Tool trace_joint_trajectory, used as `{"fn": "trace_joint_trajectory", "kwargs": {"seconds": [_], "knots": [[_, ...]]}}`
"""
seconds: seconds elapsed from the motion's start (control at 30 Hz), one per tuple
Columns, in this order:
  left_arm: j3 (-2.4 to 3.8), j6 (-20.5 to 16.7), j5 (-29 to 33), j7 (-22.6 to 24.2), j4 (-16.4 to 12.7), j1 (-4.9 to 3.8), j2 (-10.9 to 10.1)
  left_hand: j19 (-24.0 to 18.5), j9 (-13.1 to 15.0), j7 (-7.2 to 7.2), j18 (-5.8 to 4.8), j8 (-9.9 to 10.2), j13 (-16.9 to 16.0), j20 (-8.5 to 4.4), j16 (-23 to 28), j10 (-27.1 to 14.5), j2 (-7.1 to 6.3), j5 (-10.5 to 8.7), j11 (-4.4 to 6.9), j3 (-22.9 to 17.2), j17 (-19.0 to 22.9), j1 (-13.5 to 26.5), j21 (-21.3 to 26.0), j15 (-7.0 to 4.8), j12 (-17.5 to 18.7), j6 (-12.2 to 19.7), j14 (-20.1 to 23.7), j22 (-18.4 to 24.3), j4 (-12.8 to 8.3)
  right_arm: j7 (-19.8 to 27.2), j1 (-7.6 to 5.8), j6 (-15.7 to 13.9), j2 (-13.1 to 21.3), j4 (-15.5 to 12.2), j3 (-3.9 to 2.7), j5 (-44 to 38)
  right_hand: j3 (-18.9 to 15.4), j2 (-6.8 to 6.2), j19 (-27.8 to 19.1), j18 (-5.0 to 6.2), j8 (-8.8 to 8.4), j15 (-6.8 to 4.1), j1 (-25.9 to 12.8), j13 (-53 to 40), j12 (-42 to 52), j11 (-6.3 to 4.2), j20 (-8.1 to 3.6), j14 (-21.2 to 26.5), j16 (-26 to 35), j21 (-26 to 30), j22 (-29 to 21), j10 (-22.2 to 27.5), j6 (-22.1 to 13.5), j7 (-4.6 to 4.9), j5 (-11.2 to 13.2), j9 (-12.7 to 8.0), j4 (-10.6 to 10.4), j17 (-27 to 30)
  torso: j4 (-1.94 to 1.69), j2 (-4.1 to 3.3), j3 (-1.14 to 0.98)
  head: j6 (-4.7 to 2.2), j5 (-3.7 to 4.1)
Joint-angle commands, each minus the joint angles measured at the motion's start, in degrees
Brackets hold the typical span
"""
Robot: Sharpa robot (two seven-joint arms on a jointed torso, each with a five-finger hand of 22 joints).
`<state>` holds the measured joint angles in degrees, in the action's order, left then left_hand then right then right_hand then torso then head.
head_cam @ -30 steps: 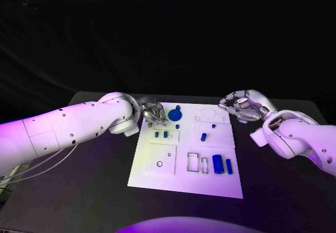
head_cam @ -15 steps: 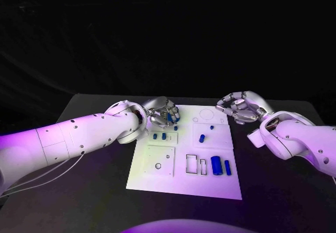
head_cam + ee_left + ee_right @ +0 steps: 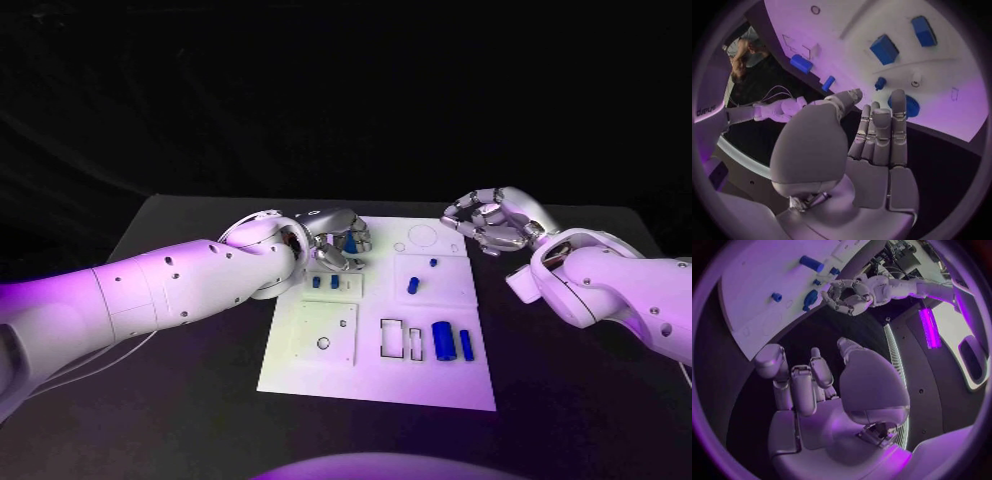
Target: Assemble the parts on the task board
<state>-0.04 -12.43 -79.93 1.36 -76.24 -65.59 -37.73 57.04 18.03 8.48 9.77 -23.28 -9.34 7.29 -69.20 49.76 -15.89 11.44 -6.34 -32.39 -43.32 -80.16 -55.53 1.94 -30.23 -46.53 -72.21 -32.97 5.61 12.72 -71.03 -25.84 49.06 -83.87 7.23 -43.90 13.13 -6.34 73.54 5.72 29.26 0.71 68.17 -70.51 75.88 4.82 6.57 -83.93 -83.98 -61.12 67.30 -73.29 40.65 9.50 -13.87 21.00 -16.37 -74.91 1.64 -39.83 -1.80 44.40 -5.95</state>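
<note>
Hovering at the white task board's (image 3: 378,340) far-left corner, left hand (image 3: 335,240) (fingers apart, empty) should settle squarely over the round blue disc (image 3: 906,106) first.

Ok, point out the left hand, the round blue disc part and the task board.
left hand (image 3: 335,238), head view, middle of its curled fingers.
round blue disc part (image 3: 907,106), left wrist view, its visible right half.
task board (image 3: 378,378), head view, bare near edge.
</note>
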Motion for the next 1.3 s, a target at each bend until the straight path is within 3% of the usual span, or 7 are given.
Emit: {"fn": "trace_joint_trajectory", "kwargs": {"seconds": [0.03,0.27,0.6,0.9,1.17,1.3], "knots": [[-0.16,2.3,-5.8,-2.7,0.9,0.07,0.9,0.5,-0.1,-0.10,0.79,0.3,0.2,0.02,-1.0,-0.5,-0.07,-0.03,-0.03,0.5,-1.0,0.8,-0.6,0.01,-0.1,-0.4,-0.9,-0.2,0.1,-0.2,0.03,-0.3,0.0,-0.1,-0.01,-0.8,-0.2,0.38,-0.3,0.99,0.19,-0.09,0.3,0.0,-0.3,0.04,0.03,-2.3,0.3,0.2,0.0,0.3,-0.3,0.07,-0.4,0.0,0.0,-1.9,-0.03,0.02,0.01,0.12,0.11],[-0.35,1.5,-7.2,-4.1,2.1,0.21,2.0,1.4,-0.4,-0.02,0.81,1.1,0.7,0.04,-4.6,-1.1,0.25,0.04,-0.13,0.6,-5.2,0.6,-2.3,0.08,-0.2,-0.4,-3.6,-1.1,0.1,-0.2,0.03,-0.3,0.0,-0.2,-0.01,-0.8,-0.2,0.42,-0.3,0.99,0.23,-0.09,0.3,0.1,-0.3,0.03,0.03,-2.2,0.3,0.3,0.0,0.4,-0.3,0.06,-0.4,0.0,0.0,-1.7,0.00,-0.03,0.01,0.19,0.22],[-0.36,3.1,-7.6,-5.2,2.7,0.27,2.7,1.7,-0.4,-0.08,0.79,1.0,1.2,0.09,-5.9,-0.9,0.85,0.11,-0.13,0.0,-6.1,0.2,-3.4,0.12,-0.4,-1.5,-4.4,-1.9,0.1,-0.2,0.03,-0.3,0.1,-0.2,-0.01,-0.8,-0.2,0.42,-0.3,0.99,0.23,-0.09,0.3,0.1,-0.3,0.03,0.03,-2.2,0.3,0.3,0.0,0.4,-0.3,0.06,-0.4,0.0,0.0,-1.7,-0.16,0.10,0.03,0.31,0.38],[-0.43,4.0,-7.7,-5.1,3.2,0.31,3.2,2.5,-0.4,-0.11,0.53,1.0,1.2,-0.28,-7.1,1.4,1.05,0.06,0.56,-1.1,-7.1,0.1,-5.4,-0.41,-1.7,-3.0,-5.1,-4.1,0.0,-0.2,0.03,-0.2,0.0,-0.2,-0.01,-0.8,-0.2,0.46,-0.3,1.00,0.31,-0.10,0.4,0.1,-0.3,0.02,0.03,-2.2,0.4,0.3,-0.1,0.3,-0.2,0.05,-0.5,0.0,0.0,-1.7,0.01,0.04,0.03,0.37,0.35],[-0.53,4.6,-7.7,-5.4,3.7,0.57,3.8,3.4,-0.6,-0.02,0.27,1.4,1.3,-0.49,-7.8,1.9,1.06,0.05,0.77,-1.5,-8.1,0.0,-6.5,-0.62,-2.0,-2.9,-5.7,-5.7,-0.1,-0.2,0.03,-0.2,0.0,-0.2,-0.01,-0.8,-0.2,0.50,-0.3,1.02,0.36,-0.10,0.4,0.1,-0.3,0.02,0.03,-2.2,0.4,0.4,-0.1,0.3,-0.2,0.04,-0.5,0.0,0.0,-1.6,-0.13,0.06,-0.02,0.40,0.48],[-0.55,5.2,-7.7,-5.8,3.9,0.68,3.9,4.4,-0.7,0.09,0.00,1.6,1.3,-0.78,-8.5,2.8,1.69,-0.01,1.12,-2.5,-9.0,-0.6,-7.9,-0.95,-2.5,-3.4,-6.5,-7.5,-0.5,-0.2,0.03,-0.1,0.0,-0.3,-0.01,-0.8,-0.2,0.50,-0.3,1.02,0.36,-0.10,0.4,0.1,-0.3,0.02,0.03,-2.2,0.4,0.4,-0.1,0.3,-0.2,0.04,-0.5,0.0,0.0,-1.6,-0.05,0.08,-0.02,0.58,0.46]]}}
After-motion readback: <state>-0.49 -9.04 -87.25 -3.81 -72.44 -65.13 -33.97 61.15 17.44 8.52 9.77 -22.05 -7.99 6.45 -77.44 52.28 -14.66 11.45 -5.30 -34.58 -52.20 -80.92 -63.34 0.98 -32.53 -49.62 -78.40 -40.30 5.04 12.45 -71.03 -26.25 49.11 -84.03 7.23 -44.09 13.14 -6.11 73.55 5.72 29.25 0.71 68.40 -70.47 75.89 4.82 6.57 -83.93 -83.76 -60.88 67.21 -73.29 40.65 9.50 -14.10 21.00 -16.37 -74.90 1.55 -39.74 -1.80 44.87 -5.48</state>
